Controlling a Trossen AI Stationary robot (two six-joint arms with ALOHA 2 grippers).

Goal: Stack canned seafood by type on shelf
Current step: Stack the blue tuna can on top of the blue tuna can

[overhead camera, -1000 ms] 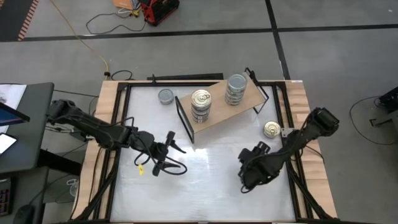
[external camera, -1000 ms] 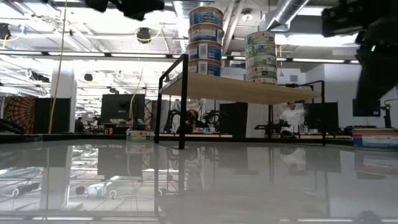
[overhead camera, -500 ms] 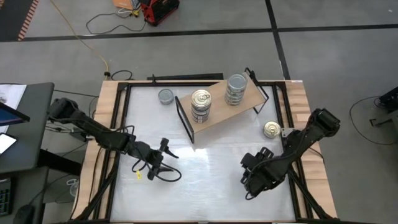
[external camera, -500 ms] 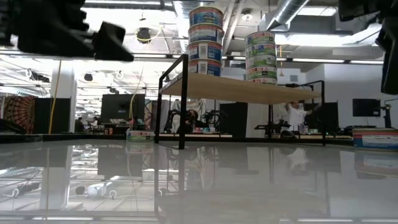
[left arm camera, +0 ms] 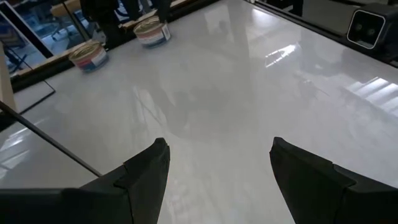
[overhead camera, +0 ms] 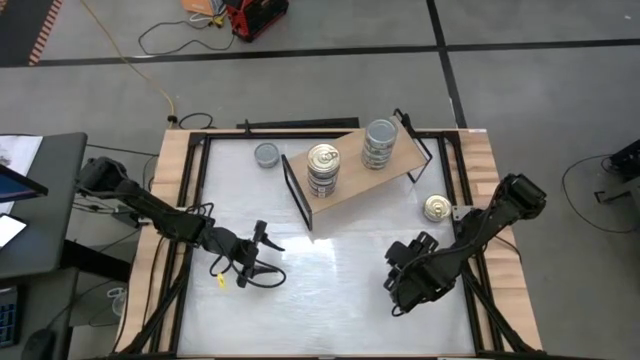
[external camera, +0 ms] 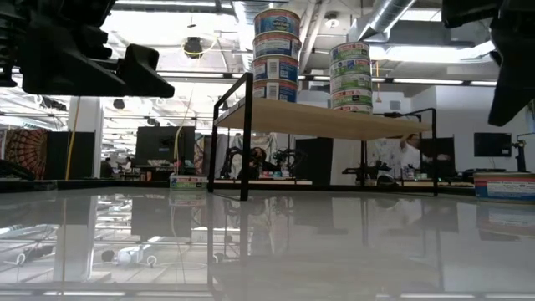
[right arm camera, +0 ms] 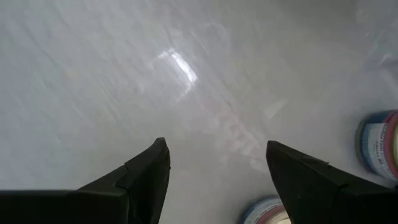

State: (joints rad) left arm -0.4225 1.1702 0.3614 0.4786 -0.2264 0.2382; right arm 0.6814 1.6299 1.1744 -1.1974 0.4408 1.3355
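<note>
Two tin stacks stand on the shelf; loose tins wait on the bench. Both grippers — left, right — have fingers open, empty. Risk: nudging a tall stack topples it.

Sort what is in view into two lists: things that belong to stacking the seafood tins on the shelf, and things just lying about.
Belongs to the job:
- shelf
- gold-lidded stack on the shelf
- grey-topped stack on the shelf
- loose grey tin on the table
- loose gold tin by the table's right edge
- left gripper and right gripper, both open and empty

Just lying about:
- red device on the floor
- yellow cable
</note>
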